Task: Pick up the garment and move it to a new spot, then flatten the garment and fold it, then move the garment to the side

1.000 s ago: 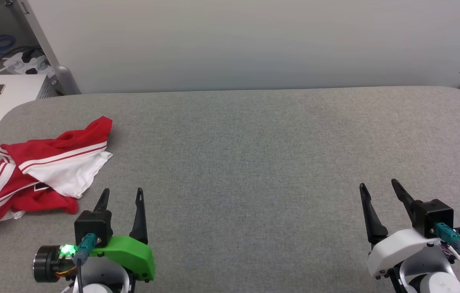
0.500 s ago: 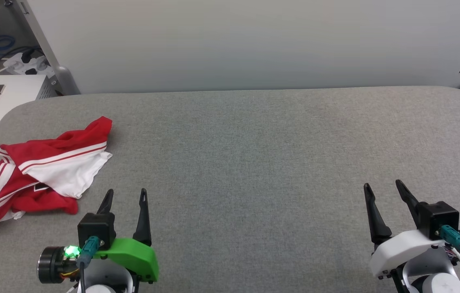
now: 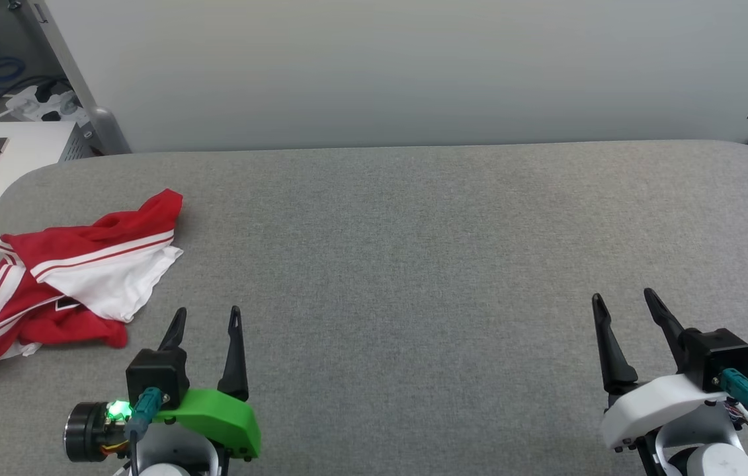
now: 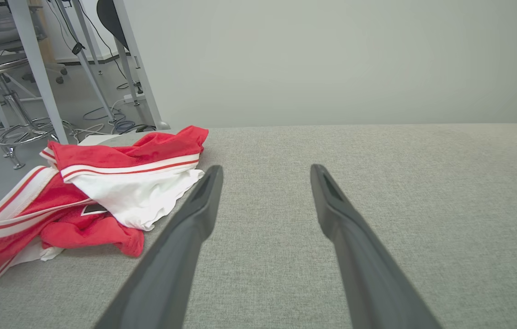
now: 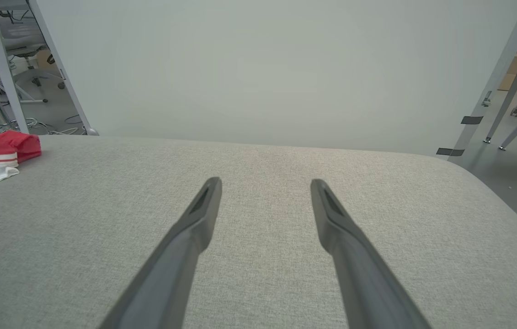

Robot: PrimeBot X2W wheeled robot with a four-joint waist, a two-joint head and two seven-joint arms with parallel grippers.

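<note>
Red garment [image 3: 63, 254] lies untouched (left gripper [image 3: 207, 309], right gripper [image 3: 622, 295]: jaws wide).

Head camera looks down, wrist cameras skim low forward; all share table [image 3: 413, 231] and garment [image 3: 76, 277].

Grey fabric table [image 3: 413, 264], pale wall [image 3: 413, 66] behind, white cabinet [image 3: 23, 149] left, floor cables [image 3: 0, 68]

no readable text, dark patch [image 4: 93, 209] on the garment [image 4: 125, 192] mostly hidden, illegible
</note>
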